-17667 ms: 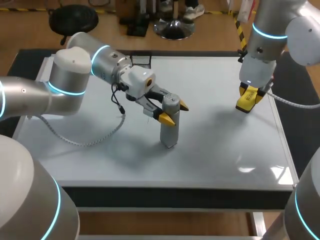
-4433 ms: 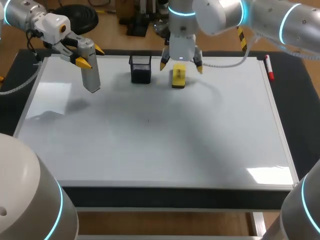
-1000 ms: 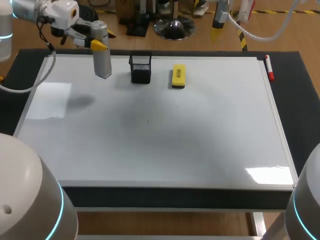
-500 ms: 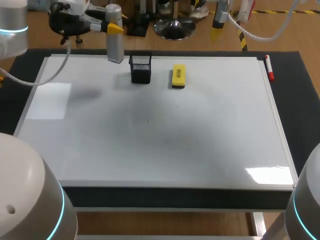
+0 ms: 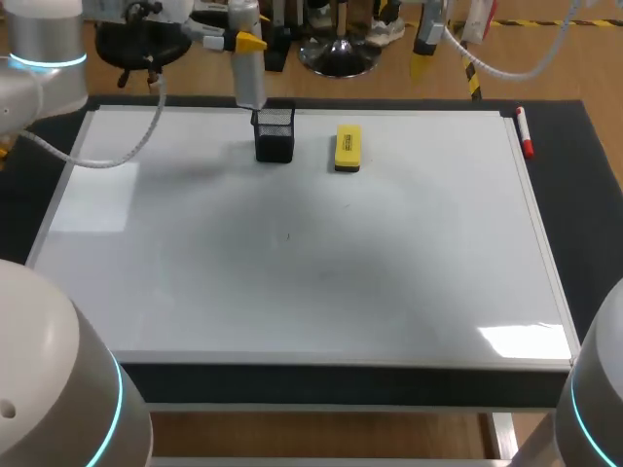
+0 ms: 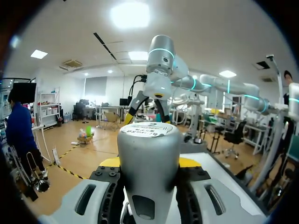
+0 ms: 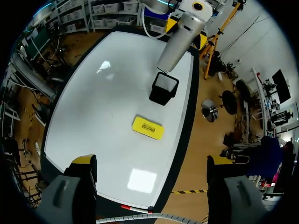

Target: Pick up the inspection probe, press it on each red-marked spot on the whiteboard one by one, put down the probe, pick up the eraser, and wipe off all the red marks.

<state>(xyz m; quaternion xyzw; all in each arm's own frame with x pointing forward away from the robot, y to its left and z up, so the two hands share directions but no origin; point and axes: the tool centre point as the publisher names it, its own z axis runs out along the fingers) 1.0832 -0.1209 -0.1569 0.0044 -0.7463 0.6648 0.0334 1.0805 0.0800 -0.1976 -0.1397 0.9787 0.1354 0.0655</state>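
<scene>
The grey cylindrical probe hangs upright in my left gripper, which is shut on its upper part. Its lower end is just above the black mesh holder at the whiteboard's back edge. In the left wrist view the probe fills the gap between the yellow fingertips. The yellow eraser lies flat to the right of the holder. My right gripper is high above the back edge, open and empty. Its wrist view looks down on the probe, holder and eraser.
The whiteboard covers most of the table, and I see no red marks on it, only a tiny dark speck near the middle. A red marker lies along its right edge at the back.
My left gripper has carried the probe to the right along the back edge, from left of the holder to just above it. The right arm has set down the eraser and moved up and away.
</scene>
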